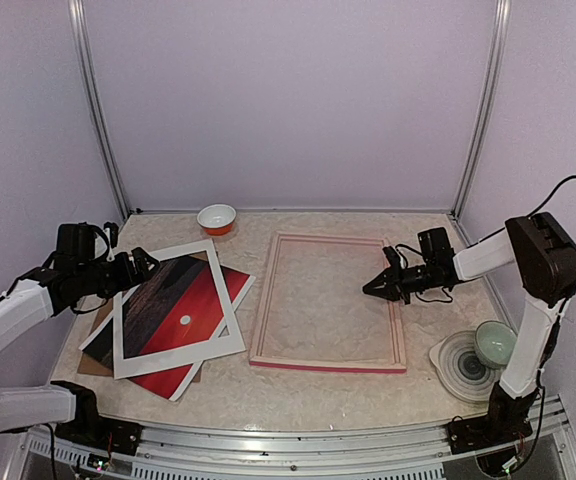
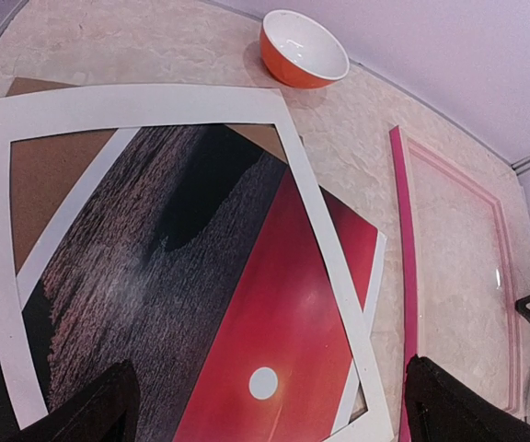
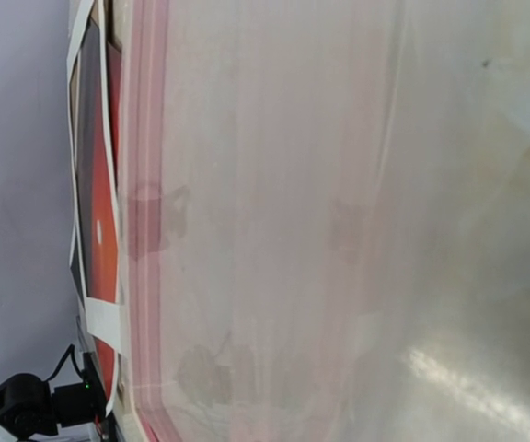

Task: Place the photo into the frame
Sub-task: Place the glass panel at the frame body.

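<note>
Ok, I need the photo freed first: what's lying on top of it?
The white mat lies skewed on the photo, covering parts of its edges. A brown backing board shows underneath; the rest of the board is hidden.

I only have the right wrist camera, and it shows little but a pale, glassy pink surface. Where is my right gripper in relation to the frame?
Observer: From the top camera, the right gripper is shut with nothing in it. It points left over the inside of the frame, just in from its right rim. I cannot tell whether it touches.
Operator: And where is the photo lying?
Observer: The photo is on the table left of the frame, under the white mat and on the brown backing board, all skewed to one another.
</note>
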